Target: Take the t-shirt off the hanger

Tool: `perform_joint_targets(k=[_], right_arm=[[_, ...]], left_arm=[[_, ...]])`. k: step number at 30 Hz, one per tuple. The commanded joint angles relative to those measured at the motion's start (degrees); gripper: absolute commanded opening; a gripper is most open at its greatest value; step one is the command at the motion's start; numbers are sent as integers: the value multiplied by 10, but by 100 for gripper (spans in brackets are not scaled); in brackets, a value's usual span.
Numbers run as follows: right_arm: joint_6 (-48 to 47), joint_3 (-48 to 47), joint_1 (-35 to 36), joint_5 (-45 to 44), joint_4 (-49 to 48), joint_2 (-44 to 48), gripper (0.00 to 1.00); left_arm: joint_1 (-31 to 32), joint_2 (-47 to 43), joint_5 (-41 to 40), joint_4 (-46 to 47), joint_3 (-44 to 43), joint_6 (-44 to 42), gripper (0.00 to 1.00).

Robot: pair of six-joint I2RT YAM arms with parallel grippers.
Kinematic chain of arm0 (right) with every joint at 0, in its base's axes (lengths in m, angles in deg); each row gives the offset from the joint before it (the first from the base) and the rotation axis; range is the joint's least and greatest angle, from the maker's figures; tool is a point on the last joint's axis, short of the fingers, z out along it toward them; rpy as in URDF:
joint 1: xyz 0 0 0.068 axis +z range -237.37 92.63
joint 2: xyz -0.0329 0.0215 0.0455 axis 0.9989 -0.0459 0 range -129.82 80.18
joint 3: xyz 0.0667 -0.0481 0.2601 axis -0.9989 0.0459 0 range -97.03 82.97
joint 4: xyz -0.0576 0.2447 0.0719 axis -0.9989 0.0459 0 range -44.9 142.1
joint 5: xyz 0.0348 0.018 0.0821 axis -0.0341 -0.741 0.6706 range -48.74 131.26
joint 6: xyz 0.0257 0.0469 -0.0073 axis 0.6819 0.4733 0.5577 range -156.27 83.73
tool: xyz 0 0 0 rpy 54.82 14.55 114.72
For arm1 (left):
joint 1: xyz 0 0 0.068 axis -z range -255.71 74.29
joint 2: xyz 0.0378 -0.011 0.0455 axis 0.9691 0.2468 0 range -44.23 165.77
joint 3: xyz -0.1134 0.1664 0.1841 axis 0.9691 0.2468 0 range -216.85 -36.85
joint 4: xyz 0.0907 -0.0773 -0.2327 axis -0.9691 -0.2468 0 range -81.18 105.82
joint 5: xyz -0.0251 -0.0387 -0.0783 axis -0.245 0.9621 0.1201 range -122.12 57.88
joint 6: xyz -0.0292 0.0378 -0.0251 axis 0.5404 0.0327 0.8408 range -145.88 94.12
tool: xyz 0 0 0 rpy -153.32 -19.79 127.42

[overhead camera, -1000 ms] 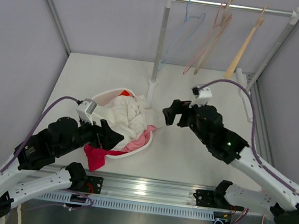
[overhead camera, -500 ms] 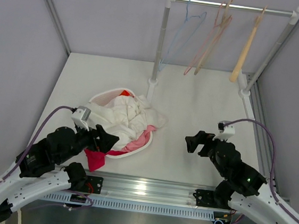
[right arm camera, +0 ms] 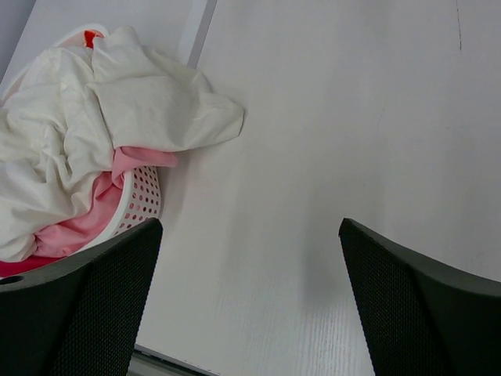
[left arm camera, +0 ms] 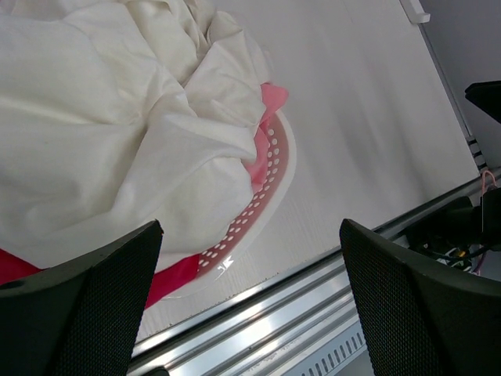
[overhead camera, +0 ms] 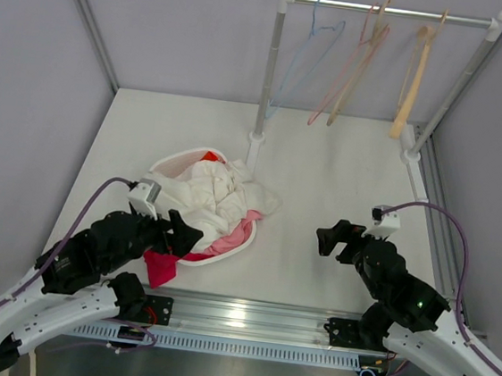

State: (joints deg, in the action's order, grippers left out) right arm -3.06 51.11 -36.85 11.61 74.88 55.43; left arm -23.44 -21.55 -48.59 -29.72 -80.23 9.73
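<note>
T-shirt point(overhead camera: 214, 193), white and crumpled, lies heaped in a white basket point(overhead camera: 175, 157) on the left half of the table point(overhead camera: 326, 160). Left gripper point(overhead camera: 183, 235) hangs at the basket's near rim, fingers spread wide, holding nothing. Right gripper point(overhead camera: 328, 239), equally spread, hovers empty over bare table.

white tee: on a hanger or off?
Off. The white tee lies crumpled in the basket; the hangers on the rail hang bare.

Table point(overhead camera: 351, 172) right of basket point(overhead camera: 224, 253) open; rack post point(overhead camera: 267, 73) & hangers point(overhead camera: 411, 88) block back.
</note>
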Motion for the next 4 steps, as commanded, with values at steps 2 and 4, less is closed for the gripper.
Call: perform_joint_targets(k=[2,4], right_arm=[[-3,-26,4,-29,-12,-6,99],[-1,-29,3,-31,-11,-19,100]], left_arm=[[2,1,-8,12,-9,1,100],[2,2,-7,11,-8,1,100]])
